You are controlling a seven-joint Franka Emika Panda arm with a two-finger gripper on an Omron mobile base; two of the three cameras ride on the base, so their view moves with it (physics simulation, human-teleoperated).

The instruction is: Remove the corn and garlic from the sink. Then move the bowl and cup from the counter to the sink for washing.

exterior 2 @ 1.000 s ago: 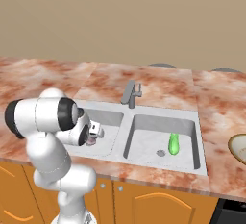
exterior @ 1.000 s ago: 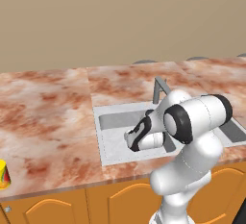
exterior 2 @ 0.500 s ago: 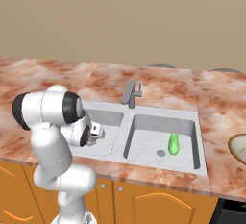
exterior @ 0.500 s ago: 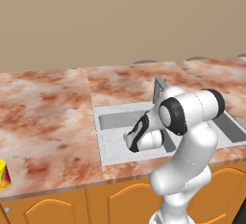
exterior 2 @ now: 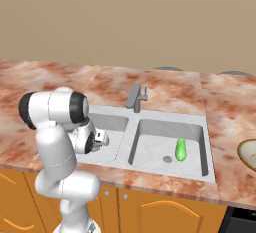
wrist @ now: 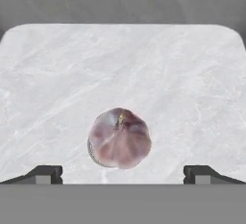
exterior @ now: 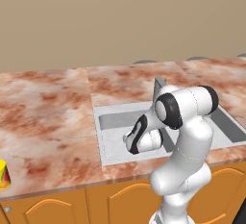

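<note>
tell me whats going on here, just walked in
The white arm has its gripper down in the left basin of the sink, jaws open, lined up over the garlic lying on the basin floor. Nothing is held yet. The corn lies in the right basin beside the drain. On the counter, the cup stands far off on the left of the sink and the bowl sits to its right, neither touched.

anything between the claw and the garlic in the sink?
Nothing visible. In the hand view the garlic lies alone on the bare floor of the sink, centred between the fingertips of the open claw. The corn is in the other basin, out of the way.
</note>
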